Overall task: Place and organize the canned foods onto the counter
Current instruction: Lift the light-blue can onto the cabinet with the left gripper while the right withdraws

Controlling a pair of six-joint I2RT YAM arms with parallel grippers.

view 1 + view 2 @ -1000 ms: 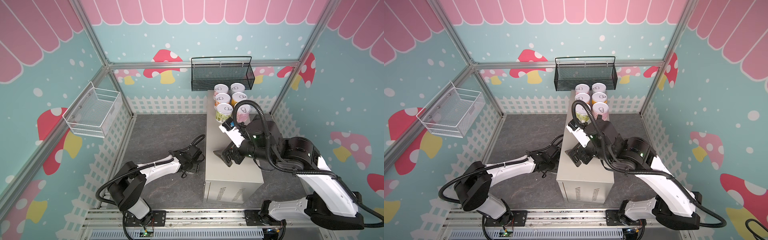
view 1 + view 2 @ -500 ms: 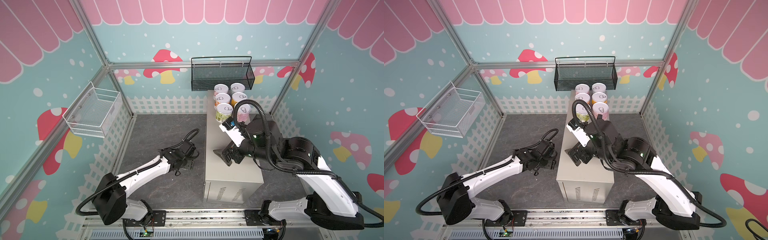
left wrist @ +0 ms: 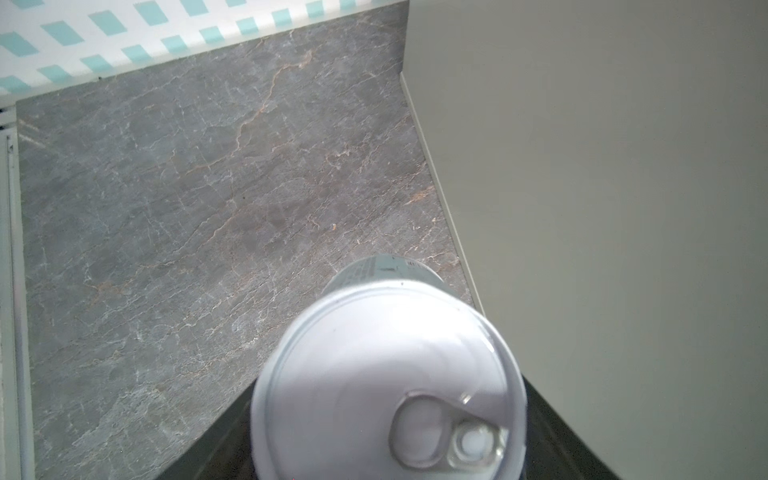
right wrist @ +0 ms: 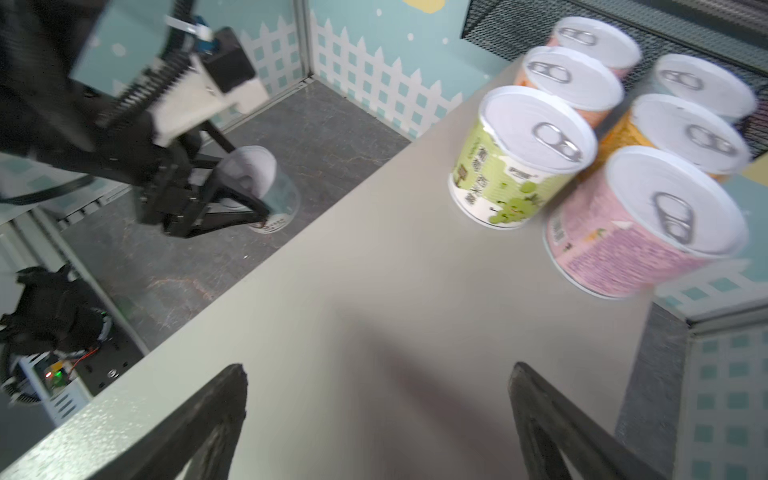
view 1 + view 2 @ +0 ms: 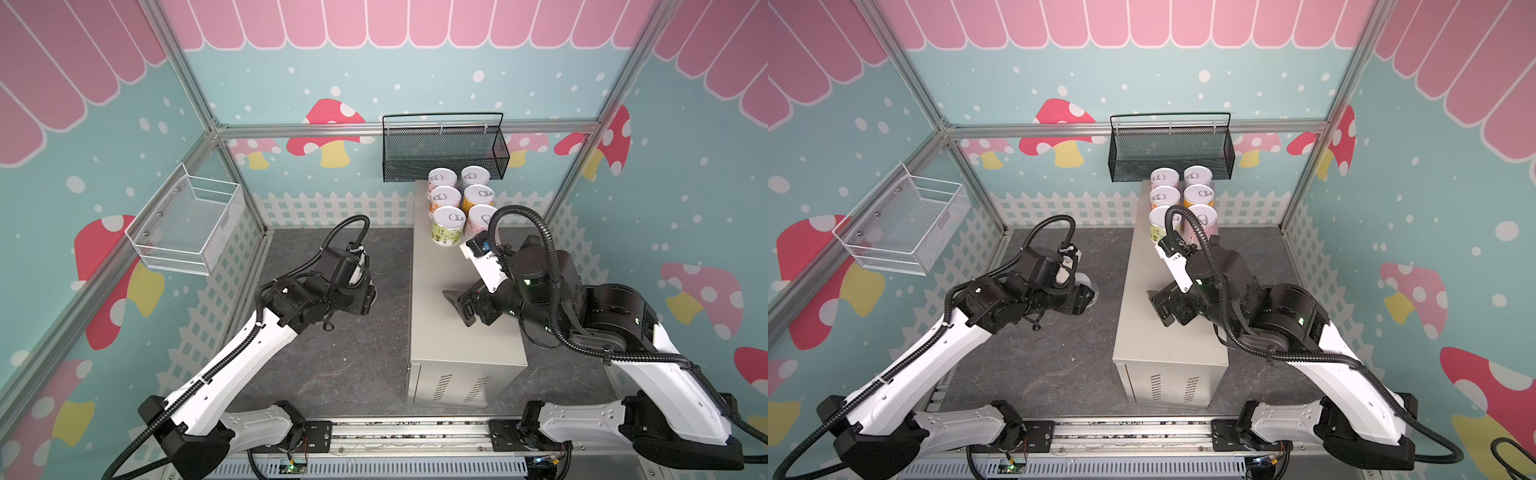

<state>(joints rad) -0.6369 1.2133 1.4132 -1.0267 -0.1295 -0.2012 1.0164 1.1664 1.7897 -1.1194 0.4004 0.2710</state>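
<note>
Big picture first: the tabletop (image 5: 461, 349), that long beige cabinet, runs lengthwise from my rail to the back wall. Its far end carries six cans (image 5: 444, 195), standing upright in a tidy two-by-three block. The near half is bare.

The right gripper (image 5: 457, 305) hovers over that bare stretch, jaws spread wide and nothing in them. The right wrist view backs that up: both fingers (image 4: 208, 424) stand apart over plain metal.

The left gripper (image 4: 253, 195) is beside the cabinet's left flank, well above the grey floor (image 3: 166, 208). It's pinching the seventh can (image 3: 388, 382) by its sides, axis upright, pull-tab lid up.

Here's what matters: the open spot lies up and to the right of that can, just in front of the green can (image 4: 511, 166), with the cabinet's edge between them. The left arm has the can and is nearer, so I reckon it's a lift over that edge. The right gripper sits close to that path.

In the top left view the left arm hides nearly all of the can. The right wrist view shows fingers on it and its base well clear of the floor.
</note>
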